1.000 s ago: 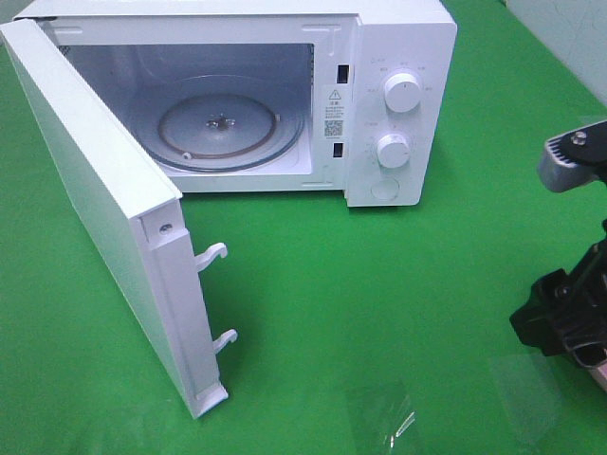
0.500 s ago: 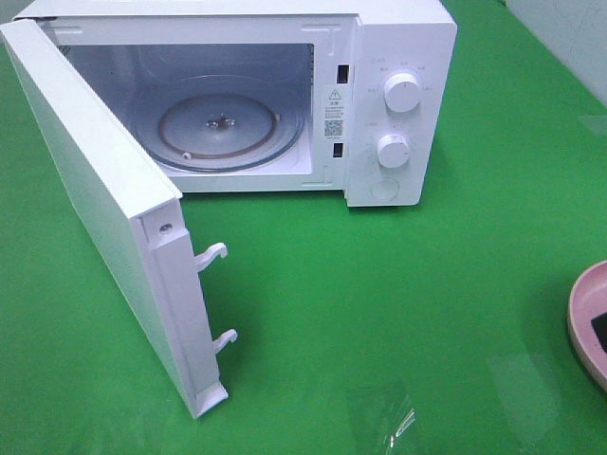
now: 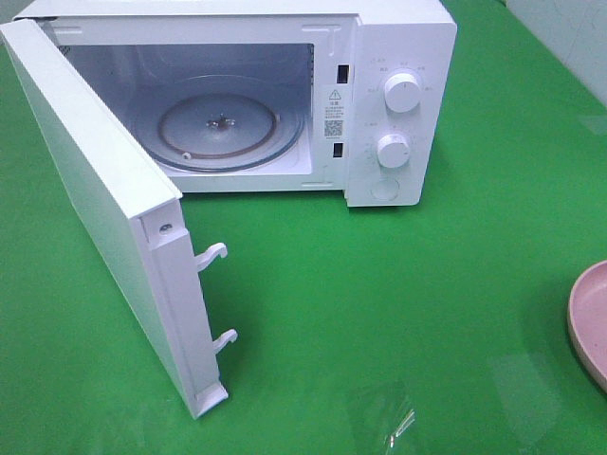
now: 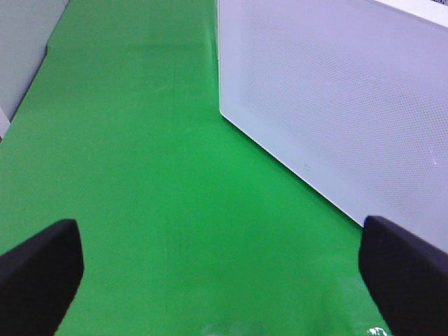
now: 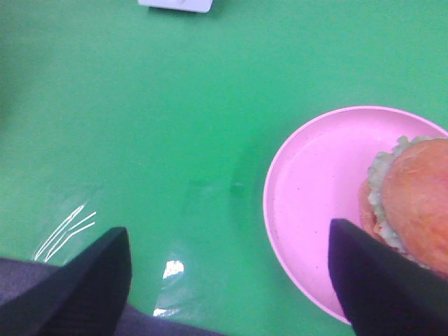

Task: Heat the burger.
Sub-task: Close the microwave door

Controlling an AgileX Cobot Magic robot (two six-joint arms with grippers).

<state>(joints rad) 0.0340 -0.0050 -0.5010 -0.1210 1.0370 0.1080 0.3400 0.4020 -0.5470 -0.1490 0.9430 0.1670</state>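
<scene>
The burger (image 5: 413, 203), with a golden-brown bun and green lettuce, lies on a pink round plate (image 5: 315, 203) in the right wrist view. The plate's edge (image 3: 586, 318) shows at the right border of the exterior view; the burger is cut off there. My right gripper (image 5: 227, 280) is open above the green cloth, with the plate's near rim between its fingertips (image 5: 371, 280) and the burger beside the right finger. My left gripper (image 4: 224, 280) is open and empty beside the microwave door (image 4: 336, 105). Neither arm shows in the exterior view.
The white microwave (image 3: 398, 95) stands at the back with its door (image 3: 104, 209) swung wide open to the left. Its glass turntable (image 3: 220, 126) holds nothing. Two door latch hooks (image 3: 213, 254) stick out into the cloth area.
The right arm has left the exterior view, moving off to the right. The pink plate's edge, hidden behind it one second ago, now shows fully.
</scene>
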